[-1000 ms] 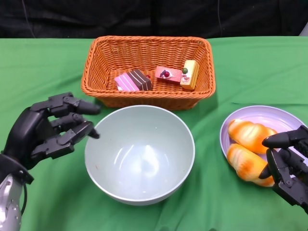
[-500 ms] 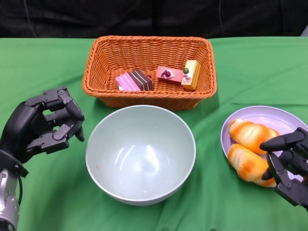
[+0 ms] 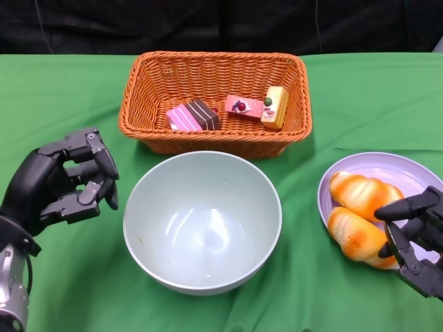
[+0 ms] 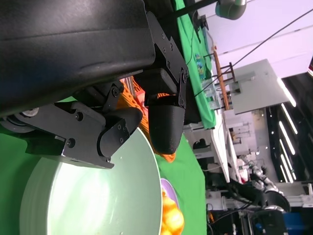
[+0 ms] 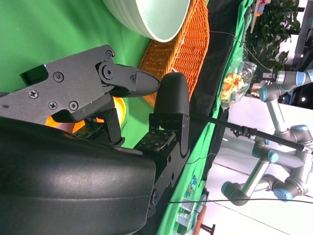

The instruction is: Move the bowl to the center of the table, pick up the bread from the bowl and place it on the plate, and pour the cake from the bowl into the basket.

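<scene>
The pale green bowl (image 3: 202, 228) stands empty in the middle of the table, just in front of the orange wicker basket (image 3: 214, 61). Three cake pieces lie in the basket: a pink-and-brown one (image 3: 192, 115), a pink one (image 3: 242, 106) and a yellow one (image 3: 274, 107). Two golden breads (image 3: 361, 194) (image 3: 356, 236) lie on the lilac plate (image 3: 391, 168) at the right. My left hand (image 3: 62, 187) hovers left of the bowl, fingers curled in, holding nothing. My right hand (image 3: 415, 242) is at the plate's near edge beside the front bread, fingers nearly closed and empty.
Green cloth covers the table up to a black backdrop behind the basket. The right wrist view shows the bowl (image 5: 151, 14), the basket's side (image 5: 181, 49) and other robot arms beyond the table. The left wrist view shows the bowl's inside (image 4: 98, 196).
My left hand has drawn back from the bowl's rim and curled its fingers in. My right hand has slid slightly toward the lower right. Bowl, cakes and breads stay put.
</scene>
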Robot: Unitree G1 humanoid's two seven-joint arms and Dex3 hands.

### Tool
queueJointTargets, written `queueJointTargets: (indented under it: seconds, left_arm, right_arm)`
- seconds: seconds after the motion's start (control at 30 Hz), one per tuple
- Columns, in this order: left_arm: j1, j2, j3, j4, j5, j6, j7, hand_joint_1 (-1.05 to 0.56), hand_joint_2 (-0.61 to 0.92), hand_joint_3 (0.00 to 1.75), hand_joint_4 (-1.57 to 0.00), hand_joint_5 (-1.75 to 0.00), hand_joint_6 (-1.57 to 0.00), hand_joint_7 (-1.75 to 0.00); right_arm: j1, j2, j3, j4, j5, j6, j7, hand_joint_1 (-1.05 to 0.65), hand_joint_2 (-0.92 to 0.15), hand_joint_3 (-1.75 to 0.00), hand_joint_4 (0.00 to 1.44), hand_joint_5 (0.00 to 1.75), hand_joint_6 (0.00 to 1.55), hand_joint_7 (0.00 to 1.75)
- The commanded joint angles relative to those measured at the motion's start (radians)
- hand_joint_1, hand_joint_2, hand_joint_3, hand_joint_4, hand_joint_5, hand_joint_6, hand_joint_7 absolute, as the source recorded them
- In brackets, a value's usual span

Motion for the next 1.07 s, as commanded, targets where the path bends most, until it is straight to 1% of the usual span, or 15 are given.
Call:
queueJointTargets:
  seconds: [0.03, 0.13, 0.17, 0.2, 0.27, 0.3, 0.4, 0.57, 0.6, 0.67, 0.77, 0.87, 1.07]
  left_arm:
    - [-0.015, 0.006, 0.013, 0.012, -0.001, -0.012, -0.013, 0.0, 0.63, 1.11, -0.83, -1.75, -0.69, -1.57]
    - [-0.017, 0.006, 0.012, 0.012, 0.005, -0.014, -0.008, -0.01, 0.61, 1.13, -0.84, -1.75, -0.7, -1.58]
    - [-0.017, 0.006, 0.012, 0.012, 0.007, -0.015, -0.007, -0.01, 0.6, 1.14, -0.84, -1.75, -0.7, -1.58]
    - [-0.016, 0.005, 0.011, 0.012, 0.009, -0.019, -0.005, -0.01, 0.59, 1.15, -0.85, -1.75, -0.7, -1.58]
    - [-0.014, 0.004, 0.01, 0.012, 0.017, -0.035, 0.003, -0.01, 0.57, 1.18, -0.85, -1.75, -0.7, -1.59]
    - [-0.013, 0.004, 0.01, 0.012, 0.019, -0.04, 0.005, -0.02, 0.57, 1.19, -0.85, -1.75, -0.69, -1.59]
    - [-0.014, 0.0, 0.012, 0.011, 0.016, -0.03, 0.007, -0.02, 0.56, 1.2, -0.84, -1.75, -0.69, -1.59]
    - [-0.011, -0.005, 0.012, 0.007, 0.018, -0.031, 0.009, -0.02, 0.57, 1.2, -0.84, -1.75, -0.69, -1.58]
    - [-0.01, -0.006, 0.012, 0.006, 0.018, -0.033, 0.008, -0.02, 0.57, 1.2, -0.84, -1.75, -0.7, -1.59]
    - [-0.008, -0.006, 0.011, 0.005, 0.021, -0.033, 0.011, -0.02, 0.57, 1.2, -0.84, -1.75, -0.7, -1.59]
    - [-0.009, -0.006, 0.011, 0.006, 0.027, -0.036, 0.018, -0.02, 0.57, 1.19, -0.84, -1.75, -0.69, -1.58]
    - [-0.012, -0.006, 0.011, 0.011, 0.028, -0.041, 0.014, -0.01, 0.58, 1.19, -0.84, -1.75, -0.69, -1.59]
    - [-0.012, -0.006, 0.012, 0.016, 0.028, -0.045, 0.004, -0.01, 0.57, 1.19, -0.85, -1.75, -0.69, -1.6]
  right_arm:
    - [-0.008, -0.027, -0.003, 0.006, 0.007, -0.019, 0.011, -0.13, -0.7, -0.69, 0.76, 1.54, 0.75, 1.16]
    - [-0.01, -0.043, 0.003, 0.013, 0.014, -0.031, 0.035, -0.13, -0.65, -0.8, 0.79, 1.57, 0.75, 1.23]
    - [-0.006, -0.049, 0.008, 0.011, 0.02, -0.032, 0.048, -0.12, -0.6, -0.89, 0.82, 1.57, 0.75, 1.27]
    - [0.003, -0.053, 0.013, 0.005, 0.026, -0.028, 0.061, -0.11, -0.57, -0.94, 0.84, 1.56, 0.76, 1.28]
    - [0.022, -0.055, 0.021, -0.005, 0.036, -0.038, 0.08, -0.1, -0.53, -1.02, 0.85, 1.57, 0.76, 1.3]
    - [0.028, -0.054, 0.023, -0.007, 0.039, -0.045, 0.085, -0.09, -0.52, -1.03, 0.85, 1.58, 0.76, 1.31]
    - [0.061, -0.042, 0.029, -0.039, 0.029, -0.043, 0.072, -0.11, -0.52, -1.03, 0.84, 1.6, 0.74, 1.32]
    - [0.098, -0.034, 0.044, -0.084, 0.036, -0.018, 0.069, -0.12, -0.55, -0.97, 0.8, 1.63, 0.72, 1.33]
    - [0.103, -0.034, 0.047, -0.089, 0.037, -0.014, 0.07, -0.13, -0.57, -0.93, 0.8, 1.63, 0.72, 1.33]
    - [0.112, -0.033, 0.051, -0.097, 0.04, -0.01, 0.071, -0.14, -0.58, -0.9, 0.8, 1.62, 0.72, 1.32]
    - [0.132, -0.034, 0.058, -0.105, 0.039, -0.013, 0.072, -0.12, -0.6, -0.89, 0.8, 1.63, 0.71, 1.33]
    - [0.157, -0.042, 0.066, -0.114, 0.005, -0.023, 0.065, -0.13, -0.58, -0.92, 0.79, 1.65, 0.71, 1.33]
    - [0.149, -0.039, 0.072, -0.092, 0.017, -0.032, 0.072, -0.11, -0.58, -0.91, 0.79, 1.65, 0.72, 1.31]
